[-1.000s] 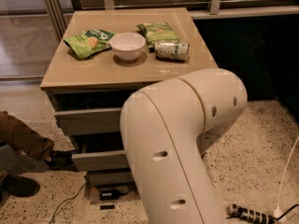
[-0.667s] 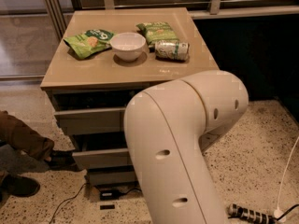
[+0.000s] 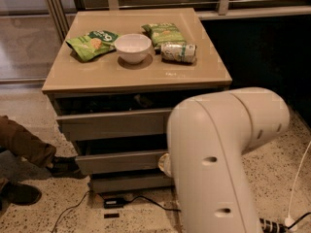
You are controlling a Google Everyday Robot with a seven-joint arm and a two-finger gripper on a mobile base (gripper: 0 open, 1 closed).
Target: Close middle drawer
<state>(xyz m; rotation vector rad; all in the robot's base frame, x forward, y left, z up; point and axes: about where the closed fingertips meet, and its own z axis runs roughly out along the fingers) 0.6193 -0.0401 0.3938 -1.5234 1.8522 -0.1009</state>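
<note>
The middle drawer (image 3: 116,162) is the medium-height grey front under the top drawer front (image 3: 112,124). It stands out a little from the cabinet, with a dark gap above it. My big white arm (image 3: 223,159) fills the lower right and covers the drawers' right ends. My gripper is almost wholly hidden behind the arm; only a pale rounded bit (image 3: 163,164) shows at the arm's left edge, right at the middle drawer's front.
On the cabinet top (image 3: 73,79) are a white bowl (image 3: 132,47), two green snack bags (image 3: 92,43) (image 3: 163,34) and a lying can (image 3: 179,52). The bottom drawer front (image 3: 129,182) is lowest. A person's leg and shoes (image 3: 29,154) are at the left. Cables (image 3: 131,200) lie on the floor.
My arm has shifted to the right in view, uncovering more of the drawer fronts. The middle drawer's position looks about the same.
</note>
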